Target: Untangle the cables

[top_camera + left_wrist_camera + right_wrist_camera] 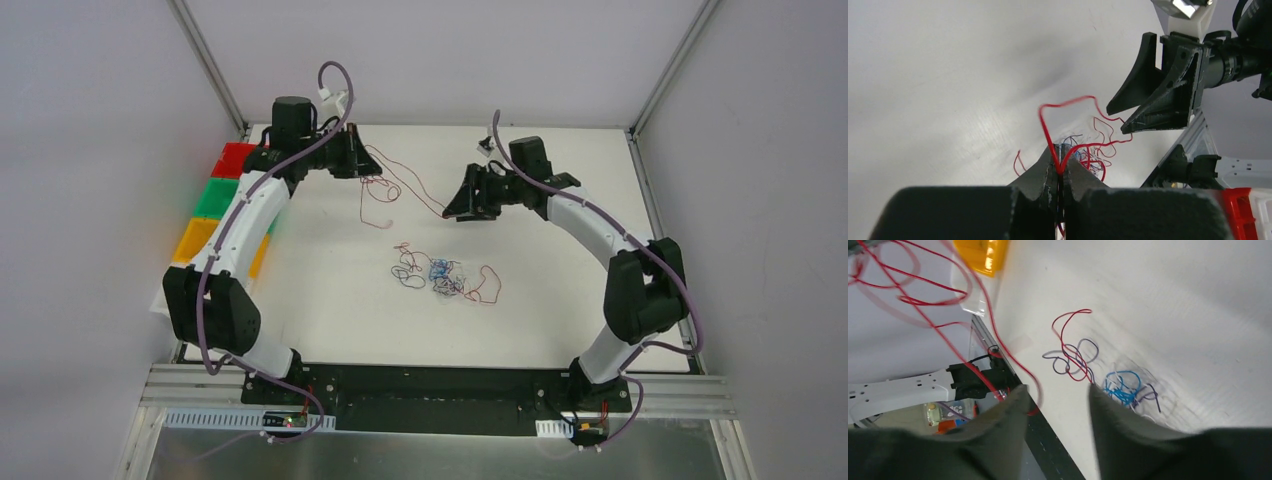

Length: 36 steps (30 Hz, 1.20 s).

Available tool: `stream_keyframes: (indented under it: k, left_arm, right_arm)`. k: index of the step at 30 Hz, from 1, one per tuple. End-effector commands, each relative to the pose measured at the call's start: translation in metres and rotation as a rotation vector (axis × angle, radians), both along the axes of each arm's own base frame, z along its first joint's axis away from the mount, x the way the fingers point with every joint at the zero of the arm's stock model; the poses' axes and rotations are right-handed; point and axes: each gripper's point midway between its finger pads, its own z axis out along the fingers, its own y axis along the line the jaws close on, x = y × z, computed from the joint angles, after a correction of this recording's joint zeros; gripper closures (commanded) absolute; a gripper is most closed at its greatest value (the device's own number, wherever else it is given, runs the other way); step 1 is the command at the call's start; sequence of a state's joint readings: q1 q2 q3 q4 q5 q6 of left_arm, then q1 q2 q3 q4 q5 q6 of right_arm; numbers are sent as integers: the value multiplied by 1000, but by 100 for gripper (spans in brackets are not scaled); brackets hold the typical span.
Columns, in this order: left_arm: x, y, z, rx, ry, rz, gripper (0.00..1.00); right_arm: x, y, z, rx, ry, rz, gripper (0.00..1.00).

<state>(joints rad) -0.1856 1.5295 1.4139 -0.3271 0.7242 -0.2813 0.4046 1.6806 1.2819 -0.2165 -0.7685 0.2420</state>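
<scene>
The cables lie as a small tangle (440, 275) of blue, red and dark strands mid-table; the right wrist view shows its blue knot (1122, 385) and red and purple loops (1073, 355). One long red wire (415, 190) is lifted off the table. My left gripper (372, 172) is shut on it, and the left wrist view shows the wire (1068, 102) pinched between the closed fingertips of that gripper (1060, 165). My right gripper (450, 208) hovers at the wire's other end, open (1057, 390). The red wire (923, 314) loops around its left finger (1015, 400), passing between the jaws.
Red (235, 158), green (222, 195) and yellow (200, 238) bins line the table's left edge. The yellow bin (983, 255) also shows in the right wrist view. Metal frame posts rise at the back corners. The right gripper (1120, 120) hangs to the right of the left one.
</scene>
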Motion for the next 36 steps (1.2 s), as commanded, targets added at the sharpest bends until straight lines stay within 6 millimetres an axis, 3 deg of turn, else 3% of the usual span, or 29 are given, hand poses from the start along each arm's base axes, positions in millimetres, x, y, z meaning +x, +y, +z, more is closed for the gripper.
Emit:
stream_keyframes:
  k: [1,2,6,11,16,21,26,30,33,36]
  left_arm:
    - [-12,21,51,69,-101,53,100]
    - [-15,22,45,78,-76,58,100]
    - [-20,36,19,155,-36,109,100]
    - [-16,49,11,218,16,172,100]
    - [-9,95,2,518,39,222,100]
    - [-13,127,-17,719,67,205,100]
    - [0,154,-16,791,62,251,100]
    - [6,150,-8,733,31,178,100]
    - [16,161,-1,787,3,200,100]
    - [44,198,8,864,2,319,100]
  right_arm:
    - [-6,-21,18,-106,-210,38,34]
    - [-7,-22,14,-141,-252,50,29]
    - [-24,-18,-13,-295,-381,161,25]
    - [-36,-10,-38,-425,-404,245,25]
    - [-41,-25,-40,-449,-369,247,18]
    - [-40,-27,0,-248,-319,156,2]
    - [-27,-22,64,50,-220,18,1]
    - [-17,-21,98,225,-139,-36,1]
    - [-12,-21,106,258,-150,-46,1]
    - [-14,-24,93,211,-146,-47,1]
